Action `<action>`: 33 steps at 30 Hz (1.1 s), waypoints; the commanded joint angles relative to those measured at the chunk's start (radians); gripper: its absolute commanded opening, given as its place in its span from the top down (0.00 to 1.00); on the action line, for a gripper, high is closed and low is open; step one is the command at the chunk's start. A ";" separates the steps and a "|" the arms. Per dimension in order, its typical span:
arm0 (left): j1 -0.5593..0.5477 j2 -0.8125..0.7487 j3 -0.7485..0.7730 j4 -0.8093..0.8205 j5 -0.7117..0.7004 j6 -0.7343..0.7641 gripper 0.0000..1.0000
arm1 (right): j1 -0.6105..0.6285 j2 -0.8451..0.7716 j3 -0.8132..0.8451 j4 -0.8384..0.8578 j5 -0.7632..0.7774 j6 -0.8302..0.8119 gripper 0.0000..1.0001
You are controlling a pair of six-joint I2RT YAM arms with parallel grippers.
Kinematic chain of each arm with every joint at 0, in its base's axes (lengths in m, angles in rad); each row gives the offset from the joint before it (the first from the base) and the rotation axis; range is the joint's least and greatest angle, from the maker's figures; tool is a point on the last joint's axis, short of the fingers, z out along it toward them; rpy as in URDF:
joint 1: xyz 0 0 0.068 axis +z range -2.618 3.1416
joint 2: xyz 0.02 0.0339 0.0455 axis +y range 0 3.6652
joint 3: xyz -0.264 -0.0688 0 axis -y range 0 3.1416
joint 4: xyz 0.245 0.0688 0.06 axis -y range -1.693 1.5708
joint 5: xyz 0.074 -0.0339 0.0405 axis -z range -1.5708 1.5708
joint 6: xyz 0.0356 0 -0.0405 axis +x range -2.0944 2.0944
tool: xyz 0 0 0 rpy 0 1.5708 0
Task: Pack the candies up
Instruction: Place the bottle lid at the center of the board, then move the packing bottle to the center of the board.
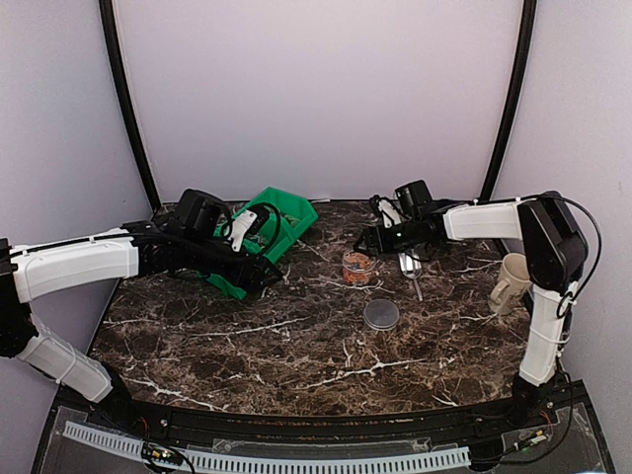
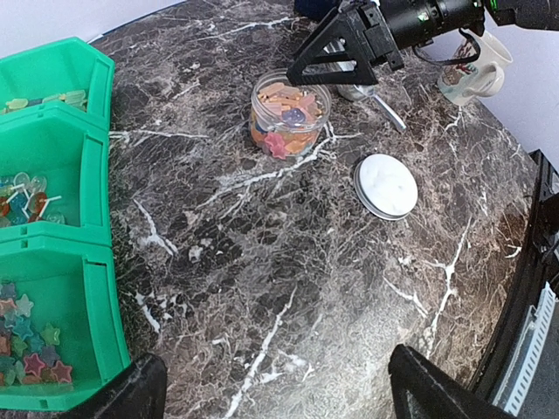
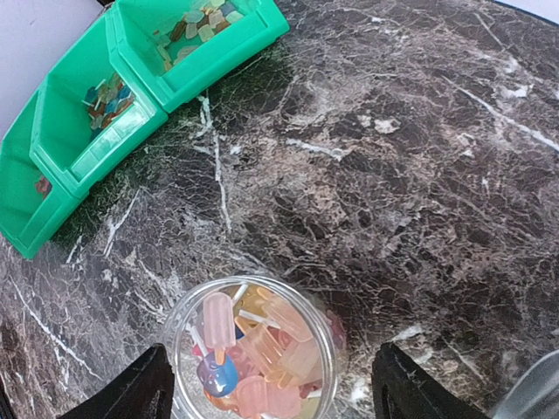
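My right gripper (image 1: pixel 369 241) spread wide, empty, just above jar (image 1: pixel 356 267), candies (image 3: pixel 253 349) inside, near far edge of table (image 1: pixel 296 365). My left gripper (image 2: pixel 275 388) wide too, nothing held; more candies in green bin (image 2: pixel 96 288) toward far-left corner

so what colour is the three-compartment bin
Bright green bin; clearest in the left wrist view.

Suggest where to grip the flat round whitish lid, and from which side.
Take the flat round whitish lid by its thin rim, fingers straddling its width, coming straight down from above. It lies flat on the dark marble table, so a side approach likely finds no purchase. It sits apart from the small clear round jar, leaving finger room.
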 commanded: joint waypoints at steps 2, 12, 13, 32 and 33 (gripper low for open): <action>0.013 -0.034 -0.012 0.031 -0.013 -0.009 0.09 | 0.021 0.047 0.044 0.045 -0.063 0.022 0.22; 0.020 -0.029 -0.011 0.026 -0.017 -0.012 0.09 | 0.066 0.098 0.062 0.035 -0.174 -0.003 0.25; 0.022 -0.028 -0.010 0.027 -0.017 -0.013 0.09 | 0.073 0.099 0.062 0.034 -0.184 -0.008 0.25; 0.040 -0.032 -0.010 0.032 -0.012 -0.033 0.10 | 0.175 0.007 0.020 -0.037 -0.266 -0.081 0.27; 0.041 -0.034 -0.010 0.033 -0.009 -0.037 0.10 | 0.175 -0.005 0.015 -0.042 -0.262 -0.093 0.26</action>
